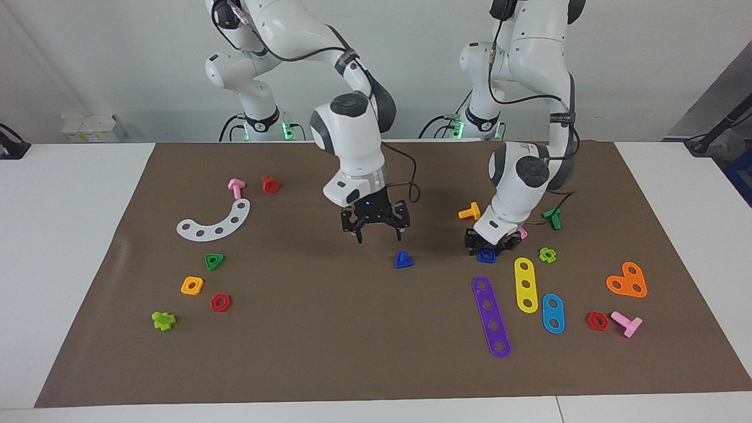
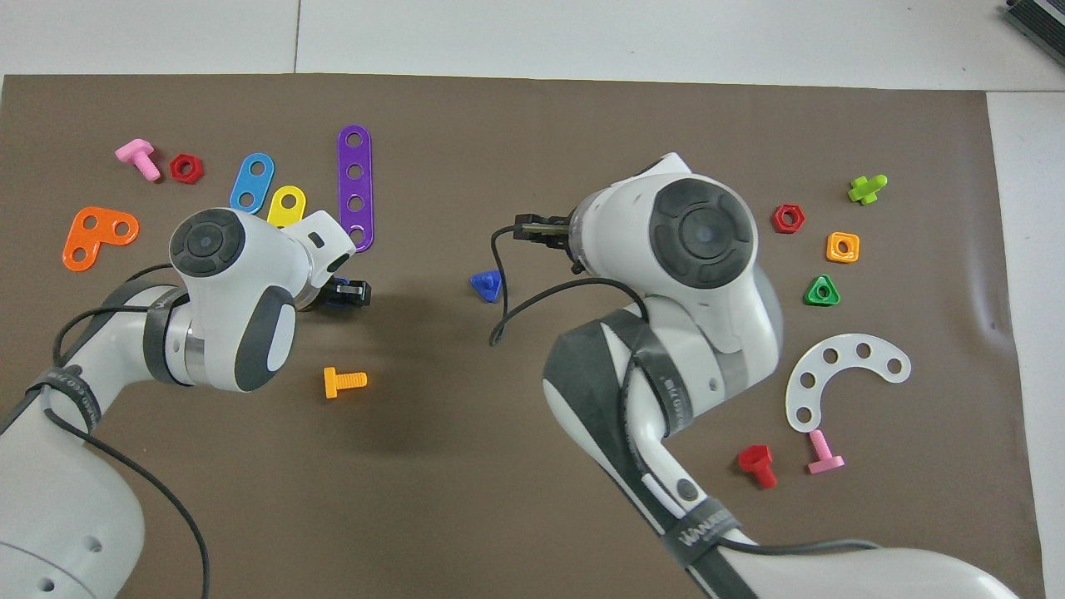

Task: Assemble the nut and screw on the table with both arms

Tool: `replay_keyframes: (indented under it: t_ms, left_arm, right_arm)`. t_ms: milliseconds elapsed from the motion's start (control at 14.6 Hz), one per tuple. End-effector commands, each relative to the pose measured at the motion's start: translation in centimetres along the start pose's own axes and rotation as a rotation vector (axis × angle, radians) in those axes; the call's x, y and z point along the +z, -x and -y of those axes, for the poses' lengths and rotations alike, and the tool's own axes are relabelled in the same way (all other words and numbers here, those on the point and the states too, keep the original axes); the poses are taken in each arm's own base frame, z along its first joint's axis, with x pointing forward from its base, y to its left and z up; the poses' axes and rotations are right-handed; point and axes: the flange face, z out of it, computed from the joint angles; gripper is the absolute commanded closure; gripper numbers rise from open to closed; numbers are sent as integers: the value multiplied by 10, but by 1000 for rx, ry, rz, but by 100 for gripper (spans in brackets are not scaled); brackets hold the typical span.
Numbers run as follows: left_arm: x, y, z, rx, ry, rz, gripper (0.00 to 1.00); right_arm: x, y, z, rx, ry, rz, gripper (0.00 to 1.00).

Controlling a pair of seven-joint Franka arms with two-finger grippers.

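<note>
Facing view first: the left gripper (image 1: 492,245) is being pressed low to the brown rectangular mat (image 1: 329,341) covering the white table (image 1: 64,235), and the small dark-blue square plastic nut (image 1: 486,255) is being seen right at its fingertips. Whether the fingers are clamped on the nut or merely set around it cannot be told. An orange plastic bolt (image 1: 469,211) is lying just beside this gripper, toward the robots, and a long purple perforated strip (image 1: 492,316) and a yellow perforated strip (image 1: 526,284) are lying near it, farther out from the robots.

Over at the middle of the mat, the right gripper (image 1: 380,232) is being held up in the air with its fingers spread wide and nothing carried between them. The small dark-blue plastic screw with its flat triangular head (image 1: 403,259) is being left on the mat just under and slightly off to one side of this gripper, untouched.

From the overhead view, the left gripper (image 2: 345,293) is mostly being hidden by its own wrist, with a blue sliver of the nut showing under it, while the screw (image 2: 486,284) is being seen clear of the right gripper (image 2: 541,235).
</note>
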Motion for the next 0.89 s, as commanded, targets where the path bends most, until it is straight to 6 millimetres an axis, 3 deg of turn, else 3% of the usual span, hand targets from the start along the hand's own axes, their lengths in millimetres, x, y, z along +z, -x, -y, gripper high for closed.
replay_keyframes:
  t_ms: [0, 205, 479, 684, 821]
  left_arm:
    - [6, 6, -6, 15, 5, 6, 59]
    - [-3, -6, -8, 18, 6, -20, 77]
    - [-17, -22, -13, 22, 10, -42, 86]
    - [-36, -32, -54, 43, 33, -17, 86]
    - [-44, -33, -99, -25, 62, -16, 85]
  right_arm:
    - [-42, -22, -57, 5, 20, 2, 0]
    - [-85, -39, -124, -17, 54, 46, 0]
    - [-113, -32, -196, -35, 106, 205, 0]
    - [-112, -17, -245, 14, 142, 314, 0]
    - [-105, -5, -264, -47, 162, 343, 0]
